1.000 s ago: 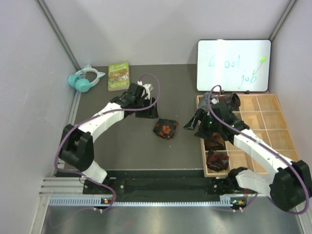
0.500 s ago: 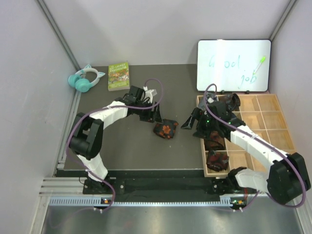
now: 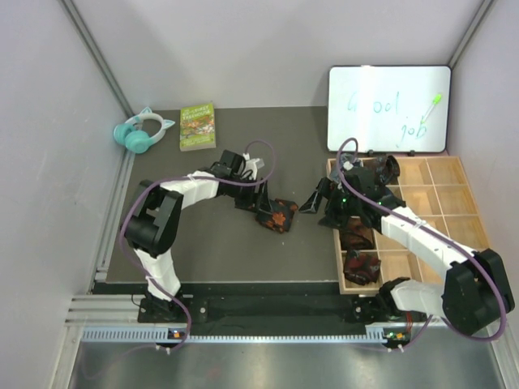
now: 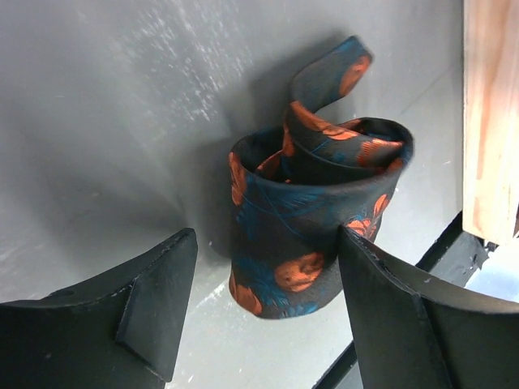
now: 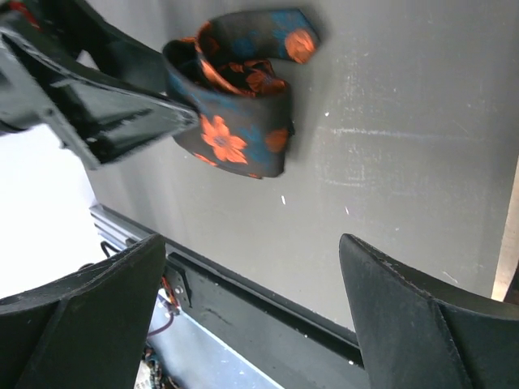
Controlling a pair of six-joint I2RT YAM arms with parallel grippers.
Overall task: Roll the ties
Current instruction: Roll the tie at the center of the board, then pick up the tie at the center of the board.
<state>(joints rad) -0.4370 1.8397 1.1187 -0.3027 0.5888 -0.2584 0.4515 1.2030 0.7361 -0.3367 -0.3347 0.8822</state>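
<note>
You had a tie (image 4: 300, 243) that was black with orange flowers and blue bits. The headphones (image 3: 143, 134) were teal.

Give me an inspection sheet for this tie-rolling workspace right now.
Surface: dark grey mat, scuffed.
Job's things: floral tie roll on the mat; dark roll and red-blotched roll in wooden tray.
Clutter: teal headphones, green book, whiteboard with marker.
Pincers: left pincer open, floral tie roll between its fingers; right pincer open, empty, over the mat.
Cables: purple cables loop along both arms.
Surroundings: pale enclosure walls.
</note>
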